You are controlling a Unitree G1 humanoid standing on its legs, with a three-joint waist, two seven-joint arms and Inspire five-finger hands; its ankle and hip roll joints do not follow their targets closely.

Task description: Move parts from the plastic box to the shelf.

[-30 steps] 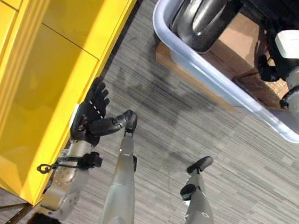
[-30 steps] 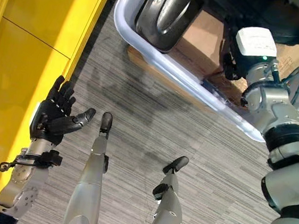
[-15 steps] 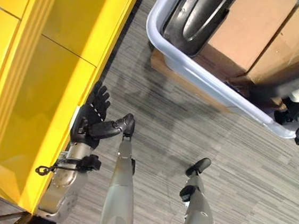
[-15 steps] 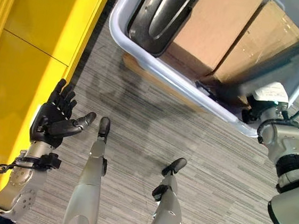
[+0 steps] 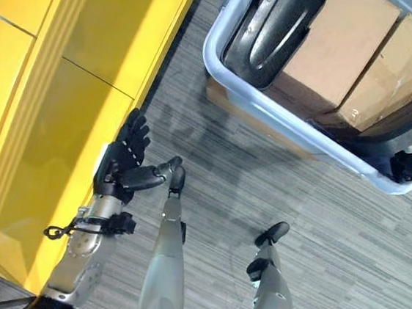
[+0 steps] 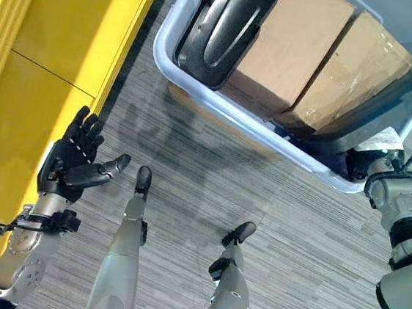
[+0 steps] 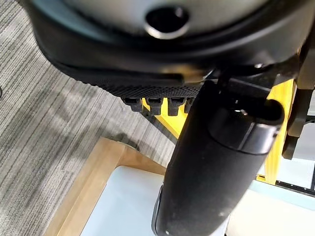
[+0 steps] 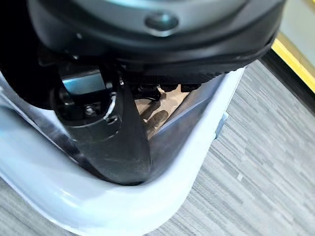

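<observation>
The pale plastic box [image 5: 212, 48] stands on the floor ahead of me to the right. At its left end lies a black moulded part [image 6: 223, 23], and a long dark part [image 6: 388, 100] leans along its right wall. My right hand [image 6: 363, 165] sits at the box's near right corner, at the long part's near end. In the right wrist view its thumb [image 8: 113, 142] rests just inside the box's rim [image 8: 162, 191]. The yellow shelf [image 5: 85, 112] runs down my left side. My left hand [image 5: 120, 164] hovers open and empty beside the shelf's edge.
Two cardboard boxes [image 6: 291, 45] [image 6: 354, 74] fill the middle of the plastic box. A wooden board [image 7: 98, 182] lies under the box. Grey striped carpet [image 5: 343, 250] spreads between the shelf and the box.
My right arm has drawn back from deep inside the box to its near right corner. The view has shifted a little. My left hand stays open by the shelf.
</observation>
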